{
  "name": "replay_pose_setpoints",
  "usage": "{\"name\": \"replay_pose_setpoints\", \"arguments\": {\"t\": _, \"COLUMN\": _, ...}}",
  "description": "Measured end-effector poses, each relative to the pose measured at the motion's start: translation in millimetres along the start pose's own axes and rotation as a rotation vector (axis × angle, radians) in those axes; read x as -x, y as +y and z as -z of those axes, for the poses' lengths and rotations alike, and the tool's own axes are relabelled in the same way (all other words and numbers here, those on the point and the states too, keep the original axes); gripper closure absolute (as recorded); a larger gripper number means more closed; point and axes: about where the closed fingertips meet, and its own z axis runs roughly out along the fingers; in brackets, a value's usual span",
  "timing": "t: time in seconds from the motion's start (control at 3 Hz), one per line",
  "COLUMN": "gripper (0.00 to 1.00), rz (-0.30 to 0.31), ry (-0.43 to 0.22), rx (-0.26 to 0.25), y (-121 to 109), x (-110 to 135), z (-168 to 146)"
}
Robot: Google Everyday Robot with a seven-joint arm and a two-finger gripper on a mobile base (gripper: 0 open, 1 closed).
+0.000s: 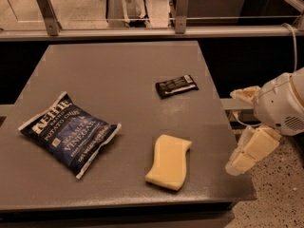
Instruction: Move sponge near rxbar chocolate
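Camera view is looking down on a grey table (118, 65), and the task is looking barely begun: nothing is being held, and the sponge is not yet lying near the rxbar. At the left, a blue bag (69, 134) of chips is lying flat, well apart from both task things and playing no part.

Moving right, the sponge (168, 161) is resting flat near the front edge, its long side running roughly front to back, with nothing touching it. Behind it and slightly right, the rxbar (176, 85) is lying flat toward the table's right side, with a stretch of bare table between the two.

Further right, off the table's right edge, the gripper (236, 132) is hanging beside the table. Its two cream fingers (254, 148) are standing wide apart — one above the other in the view — and are gripping nothing. The sponge is lying toward the view's left of the gripper, near but not touching, with bare table between them.

What is remaining, as I am judging it, is the whole job — bringing the gripper over the sponge, closing on it, carrying it back toward the rxbar and setting it down just beside it. Being soft foam, the sponge is likely going to give under the fingers, so a grip across its narrow width is looking sensible.
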Motion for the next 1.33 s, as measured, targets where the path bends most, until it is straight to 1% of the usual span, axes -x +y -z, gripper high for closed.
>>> {"name": "replay_pose_setpoints", "arguments": {"t": 0.33, "gripper": 0.0, "rz": 0.016, "ry": -0.091, "rx": 0.053, "y": 8, "x": 8, "z": -8}}
{"name": "replay_pose_setpoints", "arguments": {"t": 0.67, "gripper": 0.0, "rz": 0.076, "ry": -0.274, "rx": 0.158, "y": 35, "x": 23, "z": -20}}
{"name": "replay_pose_setpoints", "arguments": {"t": 1.0, "gripper": 0.0, "rz": 0.132, "ry": -0.444, "rx": 0.195, "y": 59, "x": 42, "z": -22}}
{"name": "replay_pose_setpoints", "arguments": {"t": 1.33, "gripper": 0.0, "rz": 0.131, "ry": -0.503, "rx": 0.174, "y": 74, "x": 56, "z": -28}}
